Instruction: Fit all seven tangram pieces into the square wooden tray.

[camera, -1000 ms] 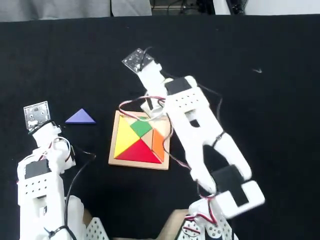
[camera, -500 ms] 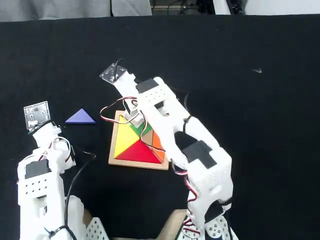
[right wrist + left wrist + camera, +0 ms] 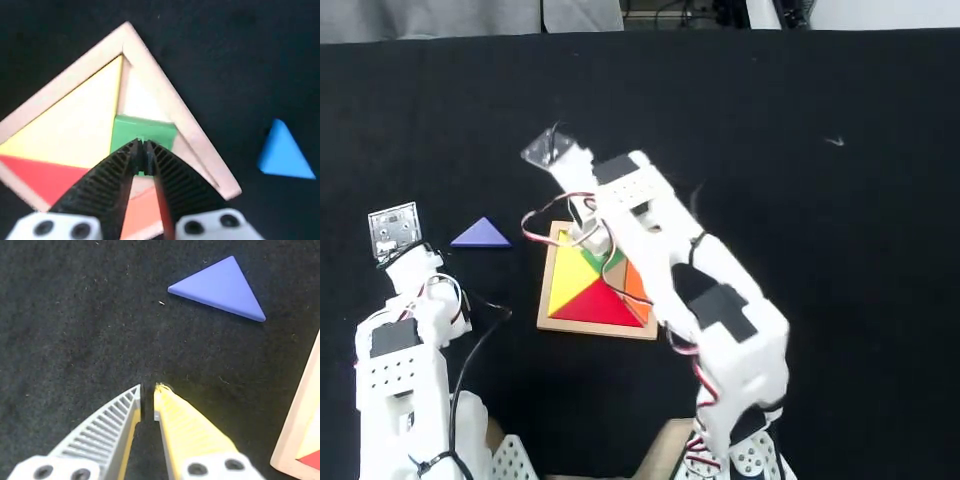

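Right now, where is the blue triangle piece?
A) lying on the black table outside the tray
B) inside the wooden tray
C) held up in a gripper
A: the blue triangle lies flat on the black table, beside the wooden tray and apart from it.

No writing, label, brand, number or sign can be read anywhere, neither on the square wooden tray (image 3: 595,328), nor on the coloured tangram pieces (image 3: 568,280), nor on the black table (image 3: 840,250).

left arm (image 3: 395,365) folded back, left fingers (image 3: 185,430) closed; right arm (image 3: 650,230) stretched forward, right fingers (image 3: 110,175) closed
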Controlling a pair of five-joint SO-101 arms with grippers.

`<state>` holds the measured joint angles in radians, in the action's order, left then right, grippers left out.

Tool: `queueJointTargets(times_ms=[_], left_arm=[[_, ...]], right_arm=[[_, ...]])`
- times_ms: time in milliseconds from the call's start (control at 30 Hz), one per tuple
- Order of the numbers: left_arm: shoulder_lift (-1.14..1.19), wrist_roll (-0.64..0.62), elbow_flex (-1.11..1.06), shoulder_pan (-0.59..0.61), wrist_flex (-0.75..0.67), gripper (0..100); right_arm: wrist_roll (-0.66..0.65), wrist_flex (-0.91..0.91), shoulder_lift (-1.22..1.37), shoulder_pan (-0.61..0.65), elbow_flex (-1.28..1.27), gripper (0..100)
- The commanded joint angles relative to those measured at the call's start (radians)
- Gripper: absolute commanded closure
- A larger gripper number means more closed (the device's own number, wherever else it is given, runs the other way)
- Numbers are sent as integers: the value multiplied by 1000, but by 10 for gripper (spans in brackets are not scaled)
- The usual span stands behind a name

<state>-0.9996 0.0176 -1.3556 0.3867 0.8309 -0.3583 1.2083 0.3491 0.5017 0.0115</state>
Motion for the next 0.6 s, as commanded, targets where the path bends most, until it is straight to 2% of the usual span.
queueJointTargets(times_ms=[0, 100, 200, 267, 567], left_arm=[[-14, -3, 4, -7, -18, 938], [-14, -3, 4, -7, -18, 938], [-14, -3, 4, -8, -18, 938], [-14, -3, 4, -10, -18, 938], [-14, -3, 4, -7, -18, 938]], right_arm=[[-40, 29, -151, -114, 84, 984], [-181, 43, -140, -195, 99, 959], [-387, 91, -76, -238, 110, 839], [-477, 101, -31, -253, 128, 777], [-661, 106, 140, -253, 259, 779]])
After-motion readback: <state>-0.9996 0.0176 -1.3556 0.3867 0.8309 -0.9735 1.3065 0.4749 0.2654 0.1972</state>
